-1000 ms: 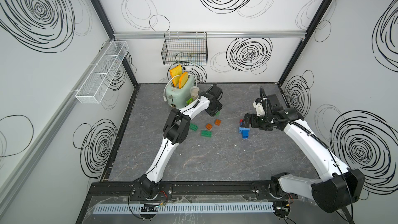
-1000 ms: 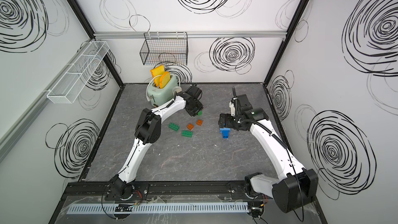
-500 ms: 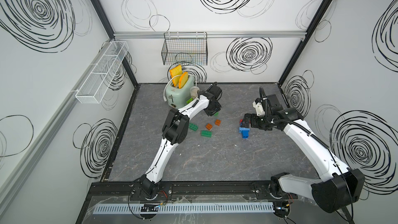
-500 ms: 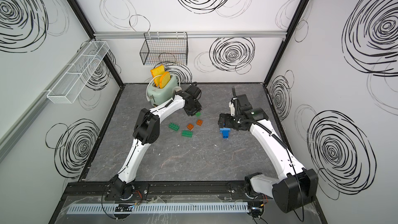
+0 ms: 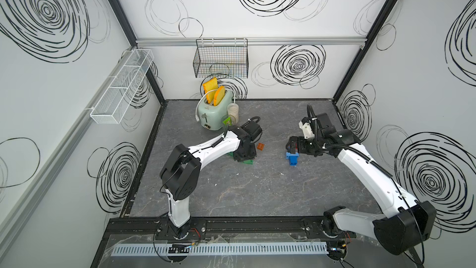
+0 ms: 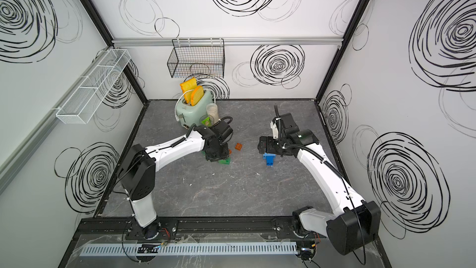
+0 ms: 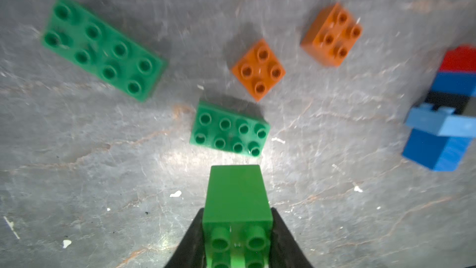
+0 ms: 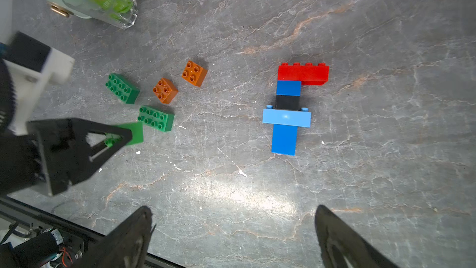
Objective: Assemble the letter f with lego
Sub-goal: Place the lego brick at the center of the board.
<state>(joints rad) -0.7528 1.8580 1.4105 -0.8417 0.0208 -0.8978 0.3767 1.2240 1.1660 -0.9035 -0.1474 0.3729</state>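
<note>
Lego brick clamped in left claw; toaster holds two toast slices.

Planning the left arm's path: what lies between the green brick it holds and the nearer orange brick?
A green oblong brick, lying studs up; the left wrist view shows it.

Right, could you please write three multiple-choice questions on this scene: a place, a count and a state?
1. The red oblong plastic brick is: A. in the left gripper B. standing alone C. joined to one end of the blue-and-black brick column.
2. Loose orange-brown square bricks: A. one B. two C. four.
3. The left gripper is: A. shut on a green square brick B. open C. shut on an orange one.
C, right wrist view shows them joined; B, two lie apart; A, jaws pinch it.
</note>
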